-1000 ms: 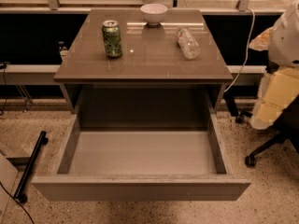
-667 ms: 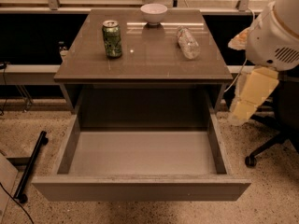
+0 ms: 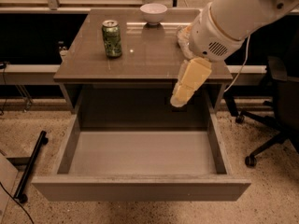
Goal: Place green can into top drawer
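Gripper [image 3: 179, 100] farther left, above top drawer [image 3: 140, 189]

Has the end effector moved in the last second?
Yes. The end effector swung left: from right of the table, it now hangs across the table's front edge, above the drawer.

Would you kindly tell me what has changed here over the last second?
The arm swung in from the right side of the view toward the left. The gripper now hangs at the right front edge of the table, above the open top drawer. Nothing was picked up. The green can and white bowl stayed put.
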You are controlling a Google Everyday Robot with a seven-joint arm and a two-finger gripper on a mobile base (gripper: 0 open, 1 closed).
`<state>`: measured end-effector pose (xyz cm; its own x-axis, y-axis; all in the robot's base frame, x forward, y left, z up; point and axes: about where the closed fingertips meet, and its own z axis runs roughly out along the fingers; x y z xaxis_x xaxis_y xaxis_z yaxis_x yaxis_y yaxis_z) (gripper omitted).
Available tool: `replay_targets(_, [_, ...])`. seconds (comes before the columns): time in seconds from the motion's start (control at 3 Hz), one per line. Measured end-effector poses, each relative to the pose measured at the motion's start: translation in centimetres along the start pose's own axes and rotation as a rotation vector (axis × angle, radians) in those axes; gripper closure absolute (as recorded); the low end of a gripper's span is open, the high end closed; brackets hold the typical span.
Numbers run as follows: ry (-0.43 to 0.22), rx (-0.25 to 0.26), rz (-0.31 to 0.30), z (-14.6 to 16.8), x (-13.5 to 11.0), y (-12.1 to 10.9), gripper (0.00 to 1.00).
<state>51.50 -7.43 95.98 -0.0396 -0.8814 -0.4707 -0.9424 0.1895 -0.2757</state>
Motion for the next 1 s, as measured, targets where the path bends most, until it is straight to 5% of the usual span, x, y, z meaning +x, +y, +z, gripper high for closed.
replay_targets(0.67, [-0.018,0.019,0.015,0.2,-0.4,-0.3,0.00])
replay_targets(1.0, [-0.096,0.071,0.022,1.5,-2.7,-2.1,0.00])
